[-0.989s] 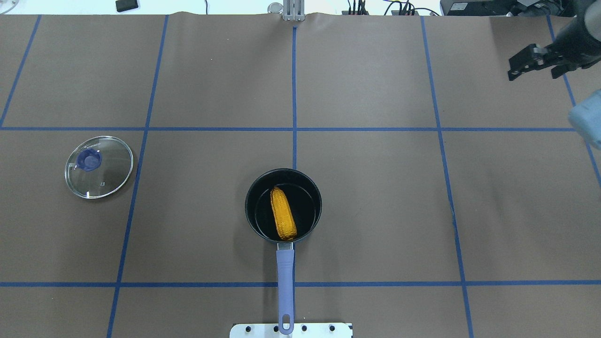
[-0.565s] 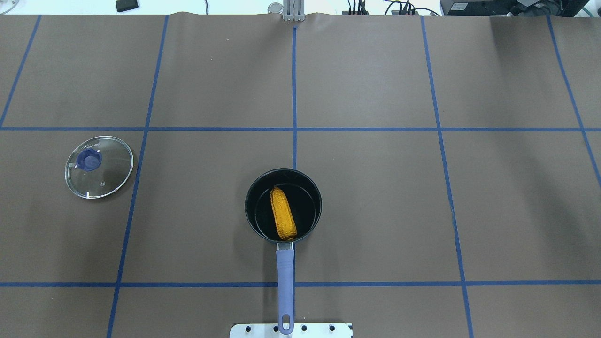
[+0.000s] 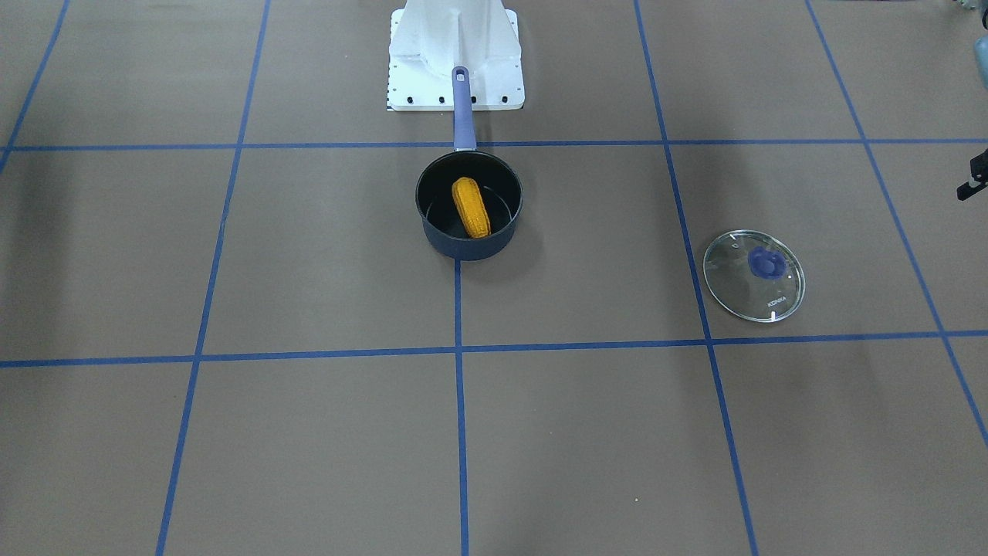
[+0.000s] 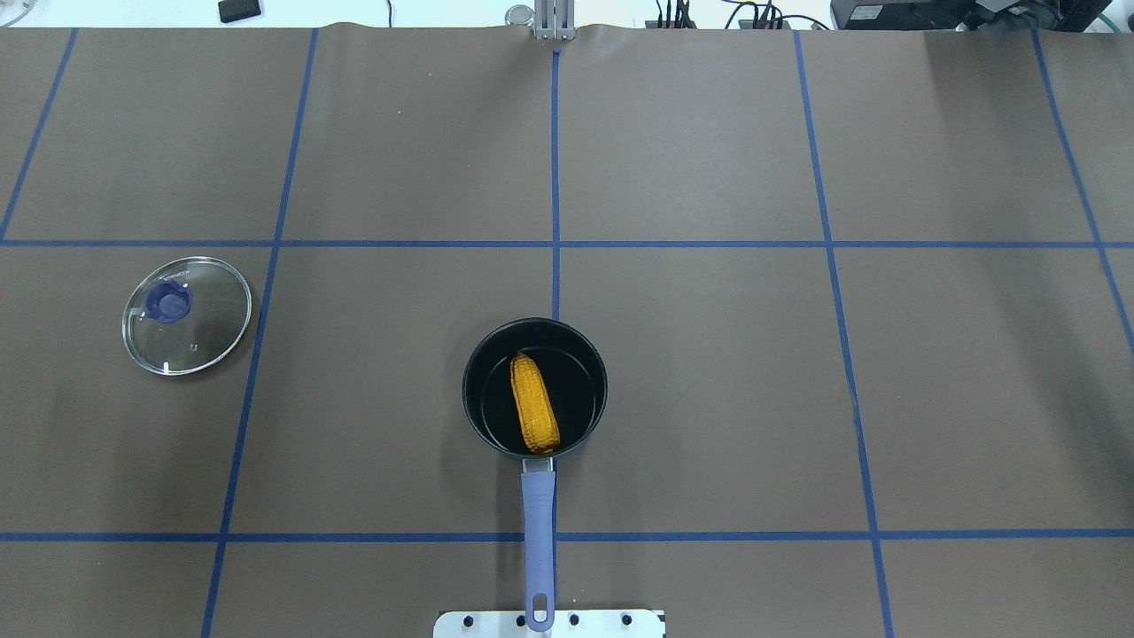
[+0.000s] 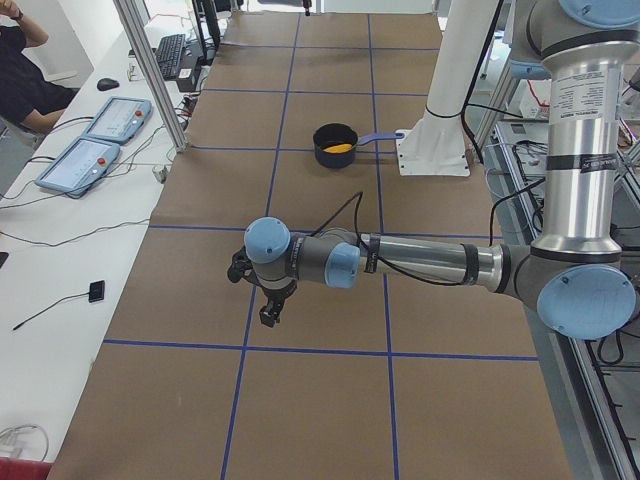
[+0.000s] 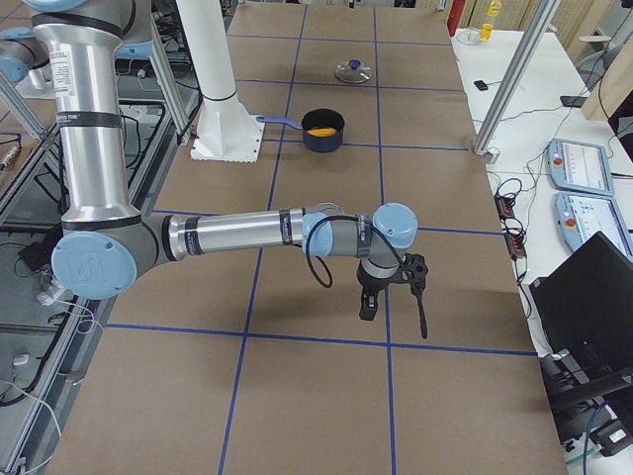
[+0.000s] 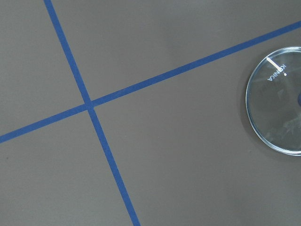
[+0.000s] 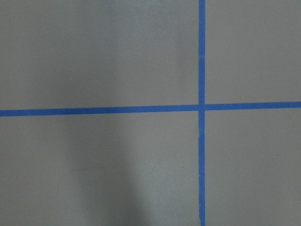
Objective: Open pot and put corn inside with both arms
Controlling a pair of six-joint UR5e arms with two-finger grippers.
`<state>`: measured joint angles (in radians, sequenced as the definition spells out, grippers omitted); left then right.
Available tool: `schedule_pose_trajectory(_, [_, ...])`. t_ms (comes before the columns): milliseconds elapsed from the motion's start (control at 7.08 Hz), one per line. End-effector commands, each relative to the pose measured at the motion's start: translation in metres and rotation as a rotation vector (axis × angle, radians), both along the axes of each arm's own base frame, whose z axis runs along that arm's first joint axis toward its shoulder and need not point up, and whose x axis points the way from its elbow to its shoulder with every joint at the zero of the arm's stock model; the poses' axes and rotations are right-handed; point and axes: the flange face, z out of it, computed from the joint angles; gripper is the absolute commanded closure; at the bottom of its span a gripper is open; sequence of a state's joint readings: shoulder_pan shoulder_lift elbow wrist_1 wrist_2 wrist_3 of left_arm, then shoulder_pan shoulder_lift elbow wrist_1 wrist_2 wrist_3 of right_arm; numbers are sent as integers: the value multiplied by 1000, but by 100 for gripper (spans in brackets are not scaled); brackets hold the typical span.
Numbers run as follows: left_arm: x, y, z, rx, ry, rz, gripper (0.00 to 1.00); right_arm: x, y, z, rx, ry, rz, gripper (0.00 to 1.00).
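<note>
The dark-blue pot stands open at the near middle of the table, its purple handle pointing at the robot base. The orange-yellow corn lies inside it; it also shows in the front view. The glass lid lies flat on the table far to the left, apart from the pot, and shows at the right edge of the left wrist view. My left gripper hangs over the table's left end. My right gripper hangs over the right end. Both are wide open.
The white base plate sits under the end of the pot handle. Blue tape lines grid the brown table. Side benches with control pendants and a seated operator run along the far edge.
My right gripper, at the upper right of the overhead view a second ago, has moved out of that view. Pot, corn and lid have not moved.
</note>
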<state>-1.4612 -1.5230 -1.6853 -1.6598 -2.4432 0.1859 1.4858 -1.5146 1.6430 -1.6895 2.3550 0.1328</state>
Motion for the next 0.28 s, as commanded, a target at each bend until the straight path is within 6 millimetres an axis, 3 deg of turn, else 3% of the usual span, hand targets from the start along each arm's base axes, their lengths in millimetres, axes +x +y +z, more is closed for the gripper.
schedule_pose_trajectory(0, [0, 1, 2, -5, 0, -2, 1, 1, -1, -1, 6, -2, 3, 0])
schedule_pose_trajectory(141, [-1, 2, 2, -5, 0, -2, 1, 1, -2, -6, 15, -2, 5, 0])
